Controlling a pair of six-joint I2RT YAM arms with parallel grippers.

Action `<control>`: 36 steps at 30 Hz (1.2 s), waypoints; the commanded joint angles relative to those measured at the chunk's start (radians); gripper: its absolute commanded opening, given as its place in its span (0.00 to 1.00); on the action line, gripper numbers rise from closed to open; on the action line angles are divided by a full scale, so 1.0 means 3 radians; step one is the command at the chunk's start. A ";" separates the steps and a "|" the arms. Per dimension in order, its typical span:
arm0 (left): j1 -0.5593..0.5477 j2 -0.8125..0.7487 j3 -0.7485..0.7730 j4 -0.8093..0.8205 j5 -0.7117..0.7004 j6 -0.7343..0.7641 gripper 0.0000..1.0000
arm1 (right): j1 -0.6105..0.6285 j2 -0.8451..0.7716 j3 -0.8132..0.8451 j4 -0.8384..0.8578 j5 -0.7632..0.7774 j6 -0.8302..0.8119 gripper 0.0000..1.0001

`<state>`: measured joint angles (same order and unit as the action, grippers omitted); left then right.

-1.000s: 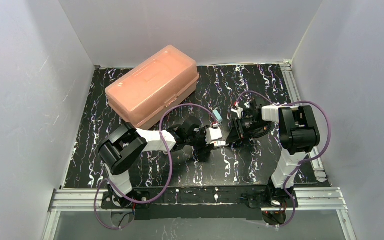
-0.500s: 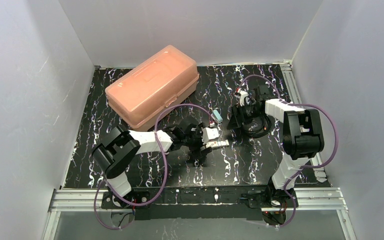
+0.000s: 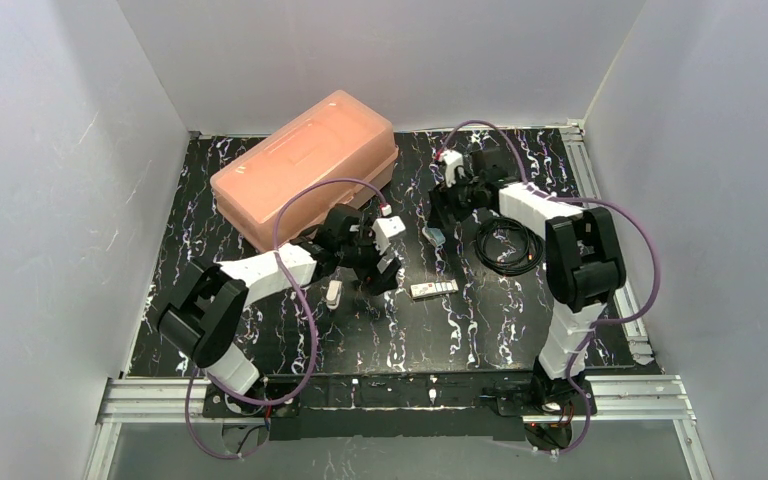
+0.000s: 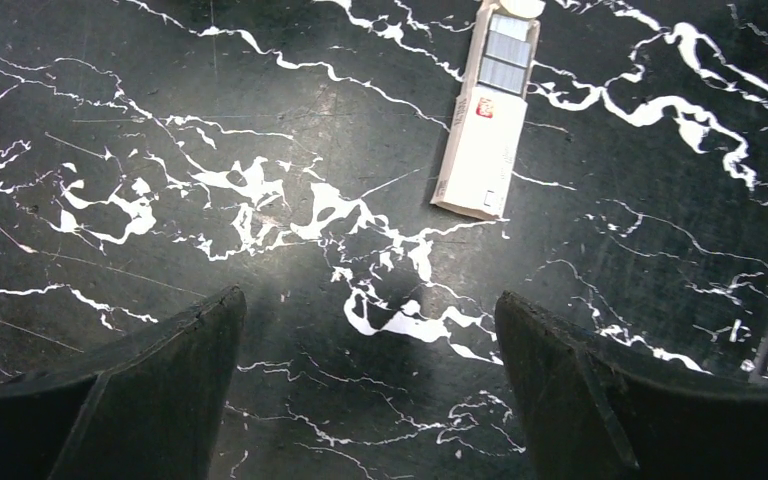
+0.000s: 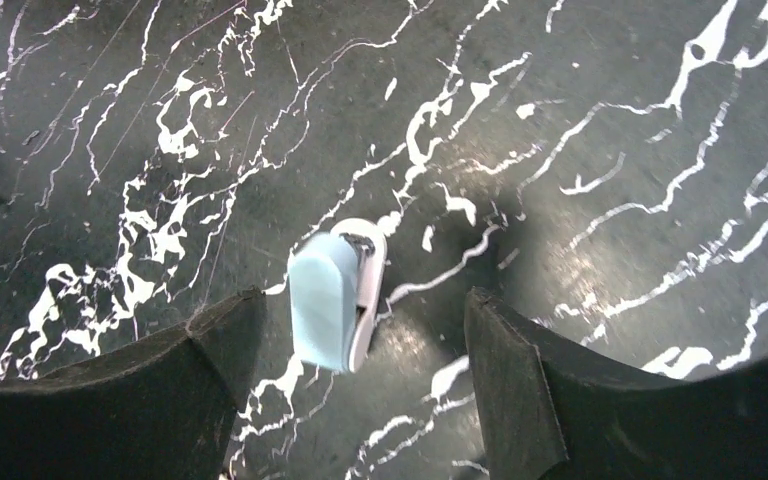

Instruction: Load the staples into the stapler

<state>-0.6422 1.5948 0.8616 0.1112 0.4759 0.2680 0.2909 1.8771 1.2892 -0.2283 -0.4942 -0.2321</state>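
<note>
The box of staples, pale tan and white with a silvery strip, lies flat on the black marbled table. In the left wrist view the box of staples sits well ahead of my left gripper [image 4: 370, 305], which is open and empty. From above, the left gripper [image 3: 376, 272] hovers just left of the box of staples. My right gripper [image 3: 441, 218] is farther back, also open. Its fingers straddle a small teal and white stapler [image 5: 325, 300] on the table, without touching it. Loose staples are out of view.
A closed pink plastic case [image 3: 305, 175] stands at the back left. A coiled black cable [image 3: 508, 245] lies right of the teal stapler [image 3: 435, 237]. A small white block [image 3: 333, 294] rests near the left forearm.
Both grippers have opened and let go of the box of staples, which now lies on the table. The left arm pulled back leftward. The right arm swung toward the back, over the teal stapler.
</note>
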 commanded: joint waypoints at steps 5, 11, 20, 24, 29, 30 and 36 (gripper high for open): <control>0.0064 -0.0316 0.0054 -0.0251 0.0254 -0.0101 0.93 | 0.0261 0.0271 0.0223 0.0071 0.0451 -0.0124 0.72; 0.0070 -0.0338 0.0013 -0.0236 0.0250 -0.0066 0.92 | 0.0304 0.0234 0.0169 0.0063 0.0467 -0.0145 0.54; 0.0080 -0.0205 0.0222 -0.0339 0.0255 -0.0057 0.91 | 0.0304 -0.0036 0.0138 -0.0004 0.0331 -0.0258 0.18; 0.0126 -0.0121 0.0450 -0.0521 0.0347 -0.0004 0.89 | 0.0292 -0.0336 0.0107 -0.0178 0.0050 -0.0456 0.01; 0.0226 -0.0076 0.0689 -0.0585 0.0688 0.0044 0.87 | 0.0280 -0.0766 -0.0023 -0.0441 -0.0567 -0.0655 0.01; 0.0248 -0.0066 0.0731 -0.0582 0.0791 0.0047 0.87 | 0.0283 -0.0829 -0.0036 -0.0519 -0.0714 -0.0677 0.01; 0.0308 -0.0047 0.0935 -0.0609 0.1333 0.0195 0.85 | 0.0279 -0.1013 -0.0024 -0.1012 -0.1486 -0.0833 0.01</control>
<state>-0.5568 1.5826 1.0859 -0.0330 0.7177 0.2783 0.3790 1.5944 1.2930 -0.3977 -0.7296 -0.4282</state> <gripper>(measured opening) 0.854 0.348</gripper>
